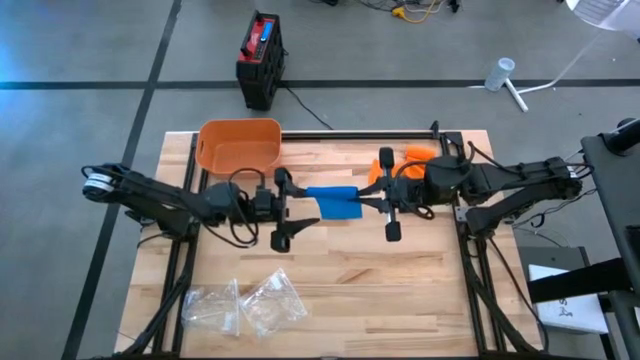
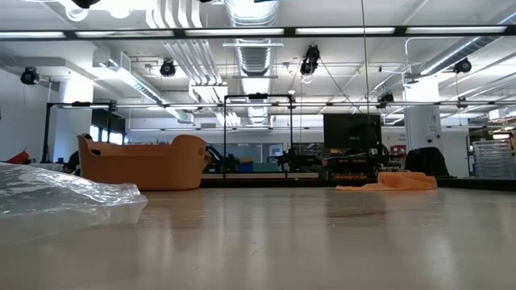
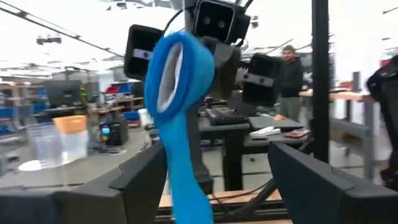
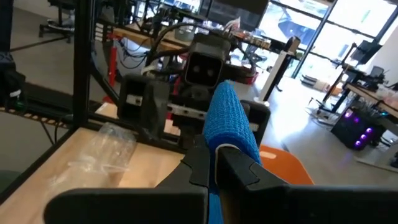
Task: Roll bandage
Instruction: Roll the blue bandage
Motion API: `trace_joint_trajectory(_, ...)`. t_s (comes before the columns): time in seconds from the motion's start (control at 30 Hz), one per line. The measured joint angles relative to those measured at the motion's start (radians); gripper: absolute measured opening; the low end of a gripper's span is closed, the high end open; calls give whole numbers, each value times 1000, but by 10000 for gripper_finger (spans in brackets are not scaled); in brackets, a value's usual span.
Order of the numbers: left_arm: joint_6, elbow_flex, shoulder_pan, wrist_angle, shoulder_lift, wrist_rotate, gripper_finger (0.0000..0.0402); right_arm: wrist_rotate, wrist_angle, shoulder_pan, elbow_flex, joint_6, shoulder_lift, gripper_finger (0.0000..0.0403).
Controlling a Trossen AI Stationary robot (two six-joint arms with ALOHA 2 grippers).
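Hanging above the middle of the wooden worktop (image 1: 340,265), the blue bandage (image 1: 333,201) is held by the right arm alone. The right gripper (image 4: 214,163) has its fingers pinched tight on one end of the bandage; the left gripper (image 1: 290,210) has its fingers spread wide, with the bandage's loop just ahead of them. An orange bin (image 1: 239,145) sits near the far edge, an orange cloth (image 2: 391,182) toward the far right corner, clear plastic bags (image 1: 243,302) by the near left edge. Beyond lies an open lab with desks, and a person (image 3: 289,73) stands there.
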Motion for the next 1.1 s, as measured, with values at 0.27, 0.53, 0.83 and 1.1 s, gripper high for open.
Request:
trace_joint_trajectory(0.27,-48,45,37,0,52,106,258,0,-10,0,0,0,3,2)
trace_joint_trajectory(0.53,-49,65,79,0,77,101,227,-26,-29,0,0,1,3,3)
trace_joint_trajectory(0.83,-47,65,86,52,114,94,36,-53,-16,0,0,1,3,3)
trace_joint_trajectory(1.1,-29,65,86,35,108,84,2,-103,-30,0,0,126,2,3)
